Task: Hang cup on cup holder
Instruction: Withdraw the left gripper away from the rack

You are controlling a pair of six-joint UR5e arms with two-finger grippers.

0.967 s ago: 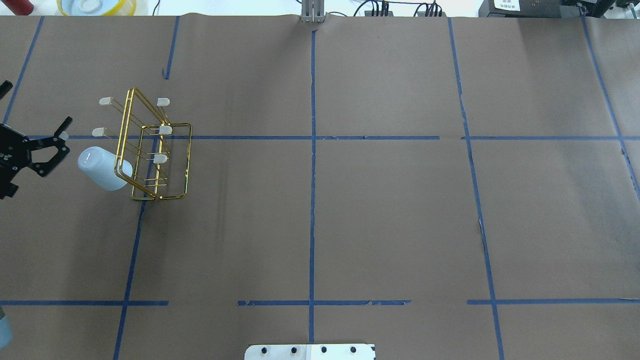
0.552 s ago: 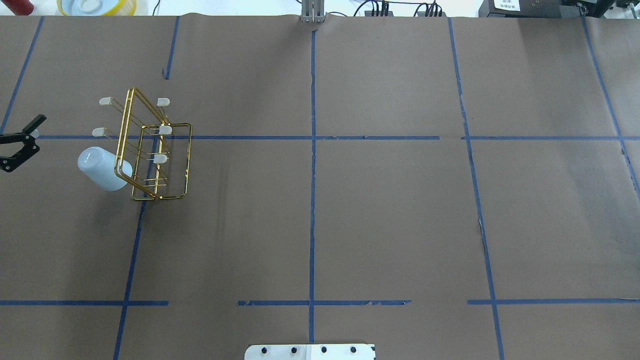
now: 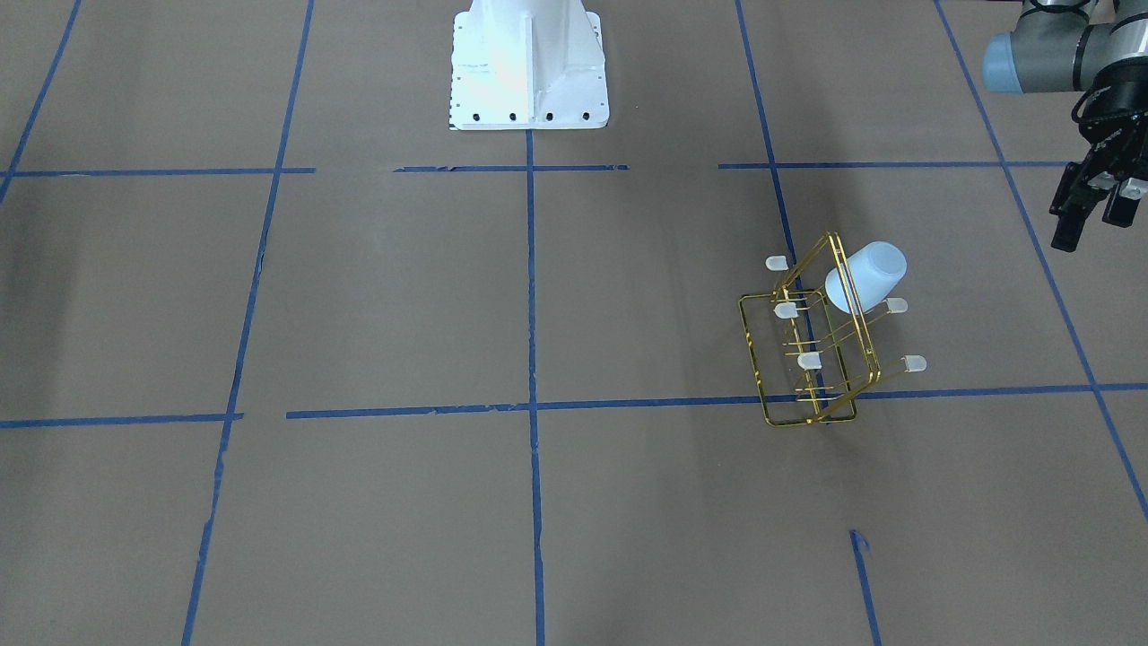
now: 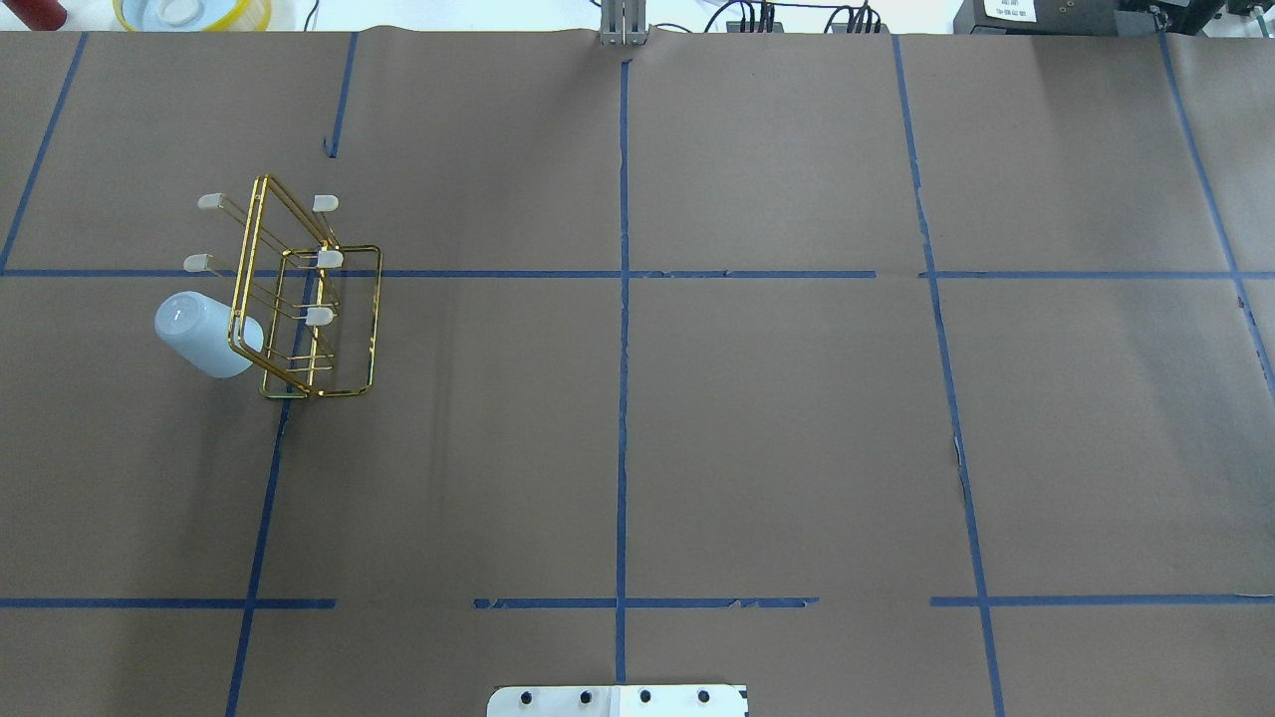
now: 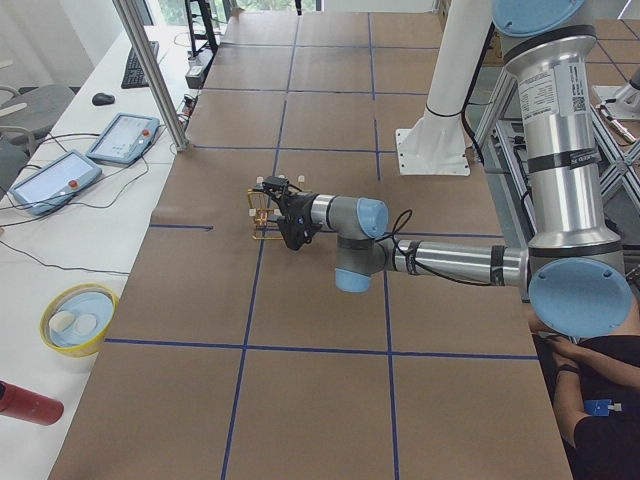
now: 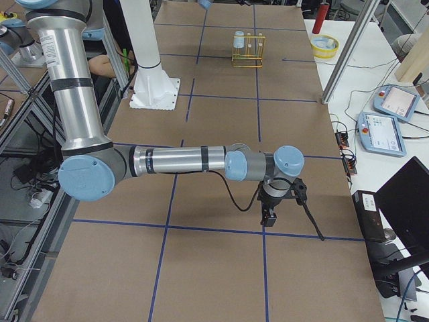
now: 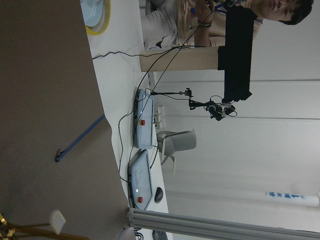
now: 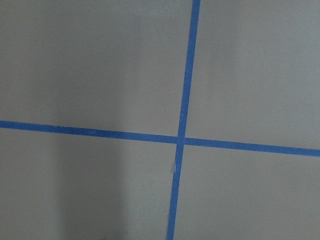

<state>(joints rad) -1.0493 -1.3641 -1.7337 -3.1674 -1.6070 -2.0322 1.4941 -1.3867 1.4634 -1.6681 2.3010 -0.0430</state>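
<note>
The pale blue-white cup (image 4: 203, 336) hangs on a lower prong of the gold wire cup holder (image 4: 351, 317), its closed bottom pointing outward and slightly up. The front view shows the same cup (image 3: 868, 274) on the cup holder (image 3: 773, 395). My left gripper (image 3: 1089, 224) stands open and empty, well apart from the cup on the robot's left side, and is outside the overhead view. My right gripper (image 6: 285, 208) shows only in the right side view, low over the table's far right end; it is empty, but I cannot tell whether it is open or closed.
A yellow-rimmed bowl (image 4: 189, 12) and a red object (image 4: 35, 12) sit past the table's far edge. The white robot base (image 3: 529, 72) stands at mid-table. Control tablets (image 5: 125, 135) lie on the side bench. A person (image 5: 595, 400) sits beside the robot.
My left gripper, open, has drawn back to the left and left the overhead view. The cup has stayed on its prong and the cup holder has not moved.
</note>
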